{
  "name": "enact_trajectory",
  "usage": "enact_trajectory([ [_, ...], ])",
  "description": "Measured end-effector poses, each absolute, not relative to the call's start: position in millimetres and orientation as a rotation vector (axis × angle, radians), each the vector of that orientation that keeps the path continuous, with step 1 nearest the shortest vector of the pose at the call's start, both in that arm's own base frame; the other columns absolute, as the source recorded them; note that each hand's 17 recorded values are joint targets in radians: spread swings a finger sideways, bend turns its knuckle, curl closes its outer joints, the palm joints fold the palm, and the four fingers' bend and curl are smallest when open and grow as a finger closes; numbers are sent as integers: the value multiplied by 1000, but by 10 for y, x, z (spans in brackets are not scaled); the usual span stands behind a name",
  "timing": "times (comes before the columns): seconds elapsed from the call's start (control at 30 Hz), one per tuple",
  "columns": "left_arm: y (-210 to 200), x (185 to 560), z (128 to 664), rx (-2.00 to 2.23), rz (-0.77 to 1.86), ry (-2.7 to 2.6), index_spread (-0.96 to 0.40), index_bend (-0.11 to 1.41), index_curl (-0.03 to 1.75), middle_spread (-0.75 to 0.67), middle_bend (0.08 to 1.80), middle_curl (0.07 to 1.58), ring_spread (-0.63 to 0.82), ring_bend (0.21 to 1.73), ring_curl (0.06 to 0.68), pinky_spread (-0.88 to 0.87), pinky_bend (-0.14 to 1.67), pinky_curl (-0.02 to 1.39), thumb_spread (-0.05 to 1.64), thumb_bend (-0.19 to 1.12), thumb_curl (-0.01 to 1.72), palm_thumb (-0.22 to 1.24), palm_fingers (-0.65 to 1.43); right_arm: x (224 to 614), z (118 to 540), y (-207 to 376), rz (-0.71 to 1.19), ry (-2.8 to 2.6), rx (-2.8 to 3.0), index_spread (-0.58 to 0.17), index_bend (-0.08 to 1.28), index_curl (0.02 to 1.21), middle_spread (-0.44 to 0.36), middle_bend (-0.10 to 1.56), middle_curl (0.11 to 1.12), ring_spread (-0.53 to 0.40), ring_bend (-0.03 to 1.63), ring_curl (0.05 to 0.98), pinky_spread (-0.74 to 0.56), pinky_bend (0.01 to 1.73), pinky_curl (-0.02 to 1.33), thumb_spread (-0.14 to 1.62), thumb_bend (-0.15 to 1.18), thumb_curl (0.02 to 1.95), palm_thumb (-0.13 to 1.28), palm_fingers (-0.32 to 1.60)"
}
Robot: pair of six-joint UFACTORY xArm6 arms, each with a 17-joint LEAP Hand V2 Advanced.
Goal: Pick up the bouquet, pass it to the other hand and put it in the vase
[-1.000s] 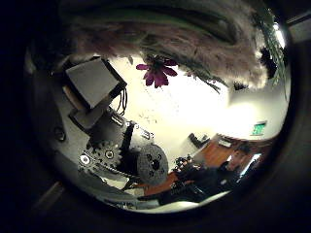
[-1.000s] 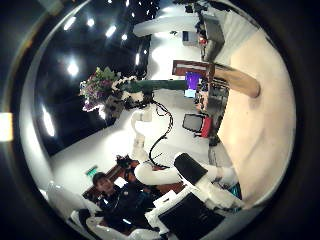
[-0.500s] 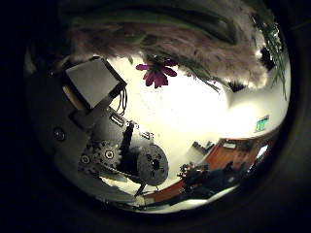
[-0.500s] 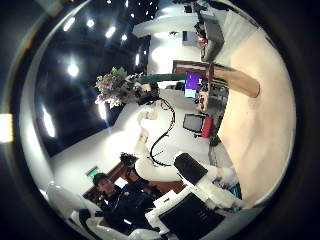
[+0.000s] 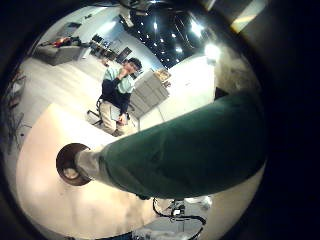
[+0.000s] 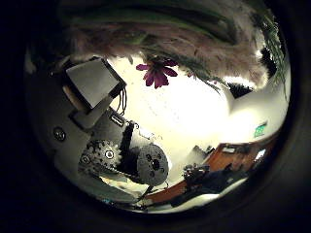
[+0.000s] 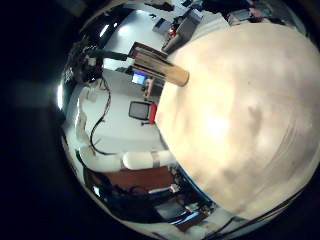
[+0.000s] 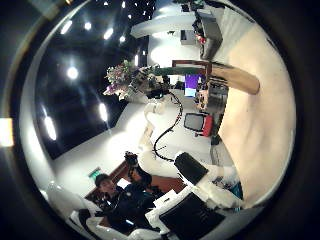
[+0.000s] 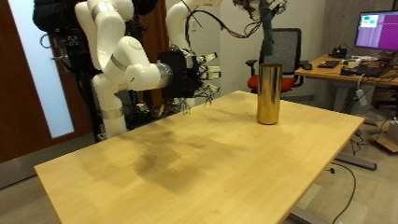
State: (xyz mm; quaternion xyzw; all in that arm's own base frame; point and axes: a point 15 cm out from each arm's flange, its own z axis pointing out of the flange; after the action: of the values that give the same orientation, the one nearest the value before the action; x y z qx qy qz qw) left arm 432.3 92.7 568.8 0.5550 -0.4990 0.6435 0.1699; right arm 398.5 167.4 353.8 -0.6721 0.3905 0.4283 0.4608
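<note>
Plainly, the wooden table [image 9: 187, 168] left room for a fall, since the tall gold vase [image 9: 267, 93] stood near its far edge. The right hand [image 9: 187, 73] hung well apart from the vase, fingers loose and empty. The left hand [image 6: 121, 160] was curled round the bouquet [image 9: 265, 33], whose dark green wrapped stem hung upright over the vase, with its tip at or just above the mouth [image 5: 72, 163]. I could not tell whether it had entered. If the stem came down off-centre, it would likely catch the rim and tip the narrow vase. An early release could also let the top-heavy blooms, purple flower [image 6: 155, 70] included, topple out.
</note>
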Motion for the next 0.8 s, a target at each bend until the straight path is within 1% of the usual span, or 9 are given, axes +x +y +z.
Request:
enact_trajectory([
  [0.17, 993, 4386, 5612, 1583, 1823, -1400, -570, 222, 1621, -562, 1047, 1052, -423, 1391, 577, -592, 1030, 749, 82, -21, 934, 1145, 1081, 3992, 3514, 1679, 1062, 964, -1651, -380, 136, 179, 62, 176, 254, 208, 359, 267, 427, 533, 320, 975, -26, 376, 622, -60],
  [0.6, 967, 4474, 5478, 1566, 1796, -1389, -521, 210, 1643, -565, 1045, 1056, -422, 1394, 579, -605, 1016, 752, 83, -21, 937, 1144, 1079, 4022, 3495, 1687, 1068, 964, -1649, -376, 141, 190, 61, 174, 261, 208, 365, 265, 425, 534, 316, 985, -27, 381, 625, -49],
  [0.73, 945, 4448, 5411, 1559, 1765, -1396, -502, 196, 1653, -563, 1046, 1056, -424, 1383, 575, -616, 992, 742, 108, -38, 925, 1094, 1074, 4037, 3501, 1684, 1064, 961, -1651, -370, 141, 194, 61, 175, 264, 208, 369, 267, 425, 534, 314, 985, -27, 381, 624, -48],
  [0.8, 944, 4443, 5340, 1549, 1743, -1396, -487, 172, 1641, -553, 1022, 1049, -444, 1304, 559, -643, 979, 719, 151, -71, 892, 981, 977, 4040, 3499, 1694, 1065, 960, -1653, -368, 146, 200, 61, 175, 264, 208, 367, 266, 425, 532, 313, 984, -28, 381, 625, -45],
])
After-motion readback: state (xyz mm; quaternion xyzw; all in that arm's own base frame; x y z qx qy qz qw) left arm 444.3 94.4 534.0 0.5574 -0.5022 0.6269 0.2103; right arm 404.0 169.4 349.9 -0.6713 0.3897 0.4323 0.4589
